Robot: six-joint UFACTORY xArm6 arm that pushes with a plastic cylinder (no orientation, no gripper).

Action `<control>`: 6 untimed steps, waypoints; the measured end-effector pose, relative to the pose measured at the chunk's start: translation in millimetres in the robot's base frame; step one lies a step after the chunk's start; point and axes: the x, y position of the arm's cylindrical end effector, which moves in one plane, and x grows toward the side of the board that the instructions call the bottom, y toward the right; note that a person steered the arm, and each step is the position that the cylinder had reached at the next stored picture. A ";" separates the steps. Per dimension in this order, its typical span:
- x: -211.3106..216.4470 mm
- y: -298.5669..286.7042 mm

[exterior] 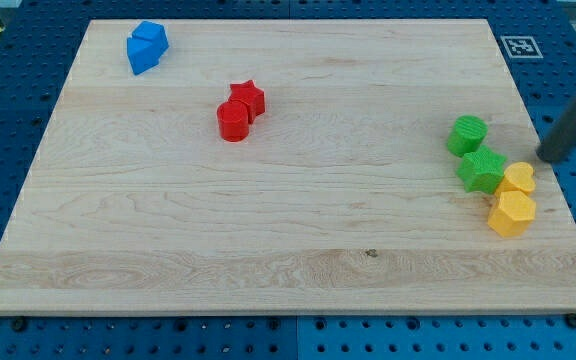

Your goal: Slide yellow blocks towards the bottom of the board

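My tip [544, 157], the lower end of the straight dark rod, sits at the view's right edge of the pale wooden tabletop [268, 230]. No fingers on this rig, so there is nothing to report as apart or together; the rod is bare and clamps nothing.

Key relation: the small yellow plastic block [517, 178], rounded and shape not clear, lies just beside my tip, toward the view's lower left. Touching it below is the larger yellow plastic hexagonal block [512, 213]. The pair stacks roughly top-to-bottom in the view, so my tip stands above and slightly right of both. Judgement: a push toward the view's bottom needs the tip shifted a little leftward first, or the contact would skew the upper block left.

Both yellow blocks are near the right edge, in the lower half, with bare board still below them.

Outward: a green faceted block [481, 170] touches the small yellow block on its left; a green cylinder [466, 134] sits above that. Mid-board, a red star [249, 99] touches a red cylinder [233, 121]. Two blue blocks [146, 46] lie at top left.
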 end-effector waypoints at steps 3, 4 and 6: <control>50.0 -30.2; 62.2 -31.1; 82.2 -30.9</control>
